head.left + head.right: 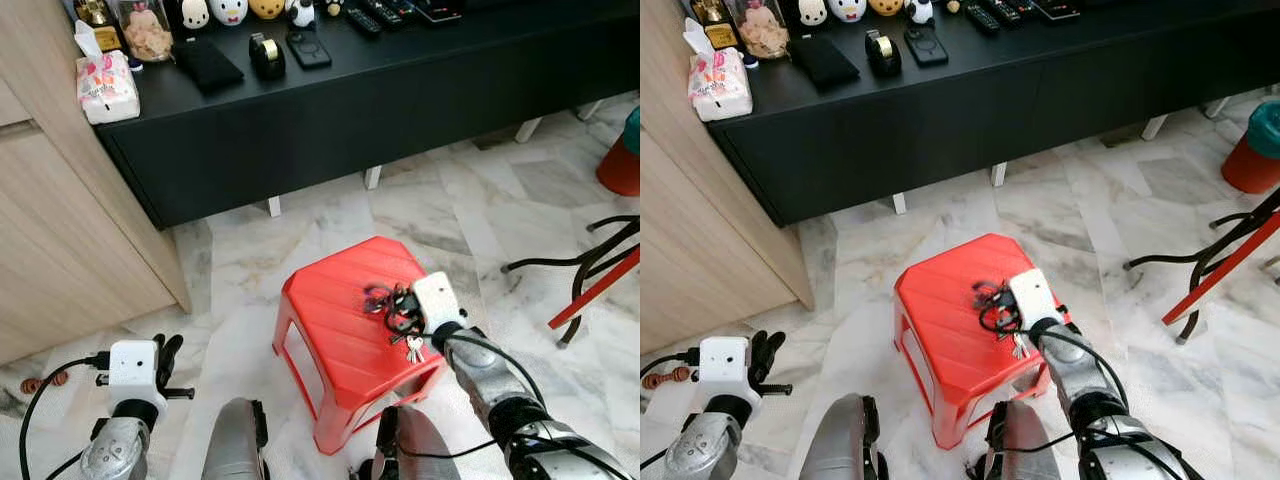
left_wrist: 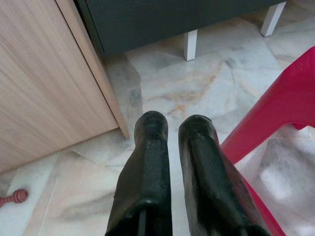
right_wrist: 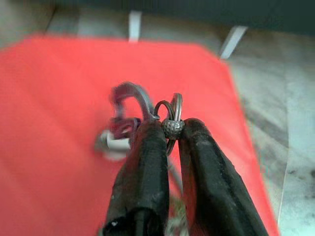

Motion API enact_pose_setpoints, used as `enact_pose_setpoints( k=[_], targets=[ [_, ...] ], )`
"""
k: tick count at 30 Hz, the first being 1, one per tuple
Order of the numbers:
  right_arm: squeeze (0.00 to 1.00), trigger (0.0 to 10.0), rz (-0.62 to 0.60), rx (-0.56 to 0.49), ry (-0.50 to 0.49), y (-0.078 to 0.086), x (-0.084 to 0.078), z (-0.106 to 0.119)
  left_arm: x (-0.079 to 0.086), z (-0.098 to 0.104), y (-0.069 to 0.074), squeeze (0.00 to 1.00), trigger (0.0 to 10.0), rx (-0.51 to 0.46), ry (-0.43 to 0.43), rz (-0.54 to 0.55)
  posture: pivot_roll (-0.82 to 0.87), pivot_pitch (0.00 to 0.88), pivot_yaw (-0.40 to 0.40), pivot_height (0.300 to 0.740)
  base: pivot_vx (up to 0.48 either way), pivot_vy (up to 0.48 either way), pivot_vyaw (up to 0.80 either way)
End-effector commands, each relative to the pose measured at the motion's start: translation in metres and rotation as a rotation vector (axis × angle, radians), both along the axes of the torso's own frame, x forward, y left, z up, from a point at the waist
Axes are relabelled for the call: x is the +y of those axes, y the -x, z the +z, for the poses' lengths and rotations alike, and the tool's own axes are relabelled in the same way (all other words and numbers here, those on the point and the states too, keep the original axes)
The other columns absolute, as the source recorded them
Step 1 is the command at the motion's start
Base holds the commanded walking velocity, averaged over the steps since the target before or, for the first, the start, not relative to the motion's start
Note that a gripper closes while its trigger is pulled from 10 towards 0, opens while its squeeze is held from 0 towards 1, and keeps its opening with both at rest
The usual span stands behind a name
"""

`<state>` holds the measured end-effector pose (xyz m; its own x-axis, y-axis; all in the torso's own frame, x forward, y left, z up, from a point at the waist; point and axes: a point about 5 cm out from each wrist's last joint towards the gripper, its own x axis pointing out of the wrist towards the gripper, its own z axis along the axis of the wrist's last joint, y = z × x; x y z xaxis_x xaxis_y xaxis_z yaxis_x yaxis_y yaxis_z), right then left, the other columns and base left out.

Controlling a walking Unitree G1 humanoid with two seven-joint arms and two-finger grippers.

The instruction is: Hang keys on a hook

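Bare marble floor (image 1: 450, 210) lies open around the red stool (image 1: 330, 330), hemmed by the black cabinet (image 1: 330, 110) (probably on short white legs) and a wooden panel (image 1: 60, 230).

Glossy ribbed red plastic stool (image 1: 345, 325) on polished veined marble floor (image 1: 470, 215), shiny metal keys (image 1: 413, 346), matt black sideboard (image 1: 330, 110), pale smooth wood-grain cabinet (image 1: 60, 230).

Stool (image 1: 340, 320) stands before the cabinet (image 1: 350, 110), keys (image 1: 395, 305) above it.
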<state>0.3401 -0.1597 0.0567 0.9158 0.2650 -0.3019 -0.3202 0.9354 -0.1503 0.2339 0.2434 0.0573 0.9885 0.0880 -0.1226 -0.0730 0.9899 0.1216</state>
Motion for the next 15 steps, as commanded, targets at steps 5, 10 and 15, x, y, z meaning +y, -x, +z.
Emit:
enact_pose_setpoints(
  k=[5, 10, 15],
  targets=[
    [0.0, 0.0, -0.065, -0.137, -0.209, -0.003, 0.0, 0.021, 0.011, -0.013, 0.005, 0.0, 10.0, 0.039, -0.021, 0.051, 0.22, 0.086, -0.07, 0.612, 0.0, 0.0, 0.0],
    [0.0, 10.0, -0.048, -0.221, -0.318, 0.006, 0.006, 0.036, 0.014, -0.02, 0.004, 0.0, 10.0, 0.05, -0.016, 0.069, 0.2, 0.052, -0.075, 0.612, 0.0, 0.0, 0.0],
    [0.0, 10.0, -0.076, -0.246, -0.402, 0.025, 0.007, 0.042, 0.018, -0.034, 0.01, 0.0, 10.0, 0.09, -0.003, 0.099, 0.19, 0.031, -0.08, 0.612, 0.0, 0.0, 0.0]
  ],
)
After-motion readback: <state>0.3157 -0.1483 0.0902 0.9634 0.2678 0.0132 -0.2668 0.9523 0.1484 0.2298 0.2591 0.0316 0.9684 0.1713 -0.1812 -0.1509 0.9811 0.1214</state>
